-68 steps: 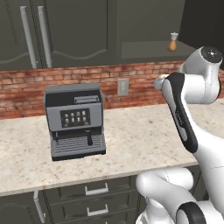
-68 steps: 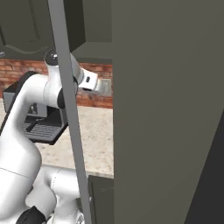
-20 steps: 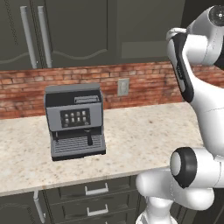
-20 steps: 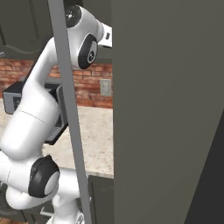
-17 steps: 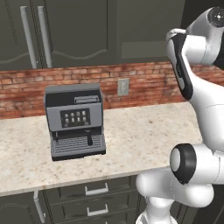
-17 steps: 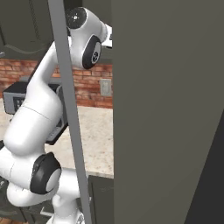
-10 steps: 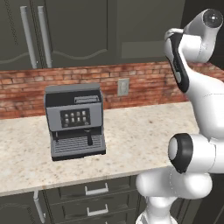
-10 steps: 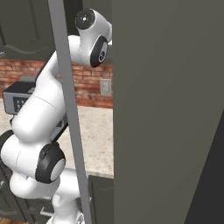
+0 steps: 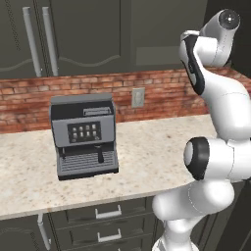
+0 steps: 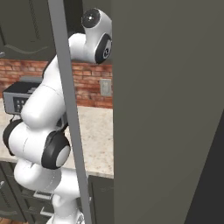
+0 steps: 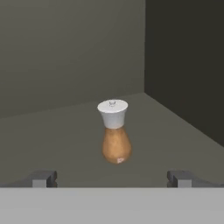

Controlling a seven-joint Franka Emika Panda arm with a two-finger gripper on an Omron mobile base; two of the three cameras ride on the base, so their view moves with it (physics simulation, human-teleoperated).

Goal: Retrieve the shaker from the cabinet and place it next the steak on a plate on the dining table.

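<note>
One shaker (image 11: 114, 131) upright on cabinet shelf (image 11: 52, 144), jaws wide apart w/ nothing held, still short of it. Risk: off-centre approach tips it; narrow base.

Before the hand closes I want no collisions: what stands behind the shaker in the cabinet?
Behind the shaker only the bare cabinet back wall and a side wall show. The patch directly behind its body is covered.
</note>
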